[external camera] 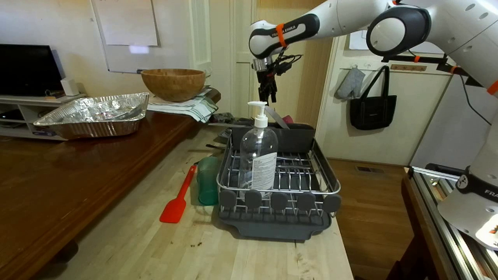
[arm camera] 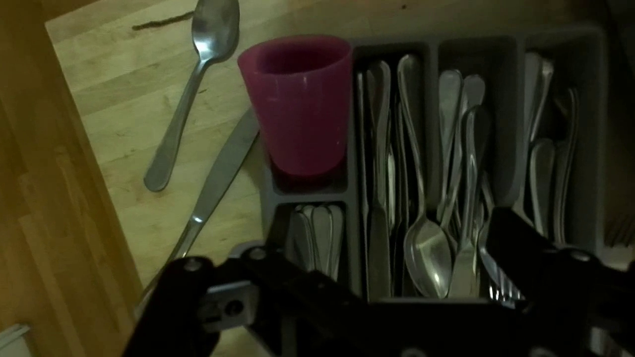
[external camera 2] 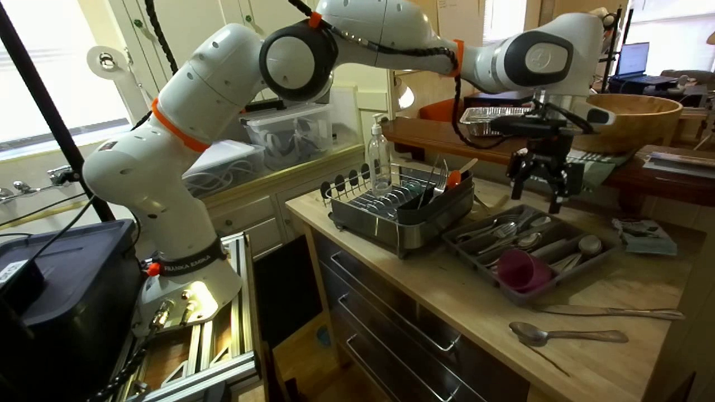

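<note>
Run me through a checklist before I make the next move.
1. Jaws open, nothing between them: ok.
2. Jaws clear above the grey rectangular plastic cutlery tray: ok.
3. Pink tapered plastic cup upright in the tray: not ok, tilted.
4. Pale flat wooden counter clear beside the tray: not ok, a silver metal spoon and a long silver metal knife lie there.
5. What lies under the cup: cannot tell, hidden.

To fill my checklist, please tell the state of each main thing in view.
Gripper, open, empty
Tray, uncovered, holding cutlery
Pink cup, tilted in the tray
Bottle, upright in the rack
Spatula, lying flat
Loose spoon, lying flat
Loose knife, lying flat
Bowl, upright
Pan, uncovered
Drawers, shut
Bag, hanging
</note>
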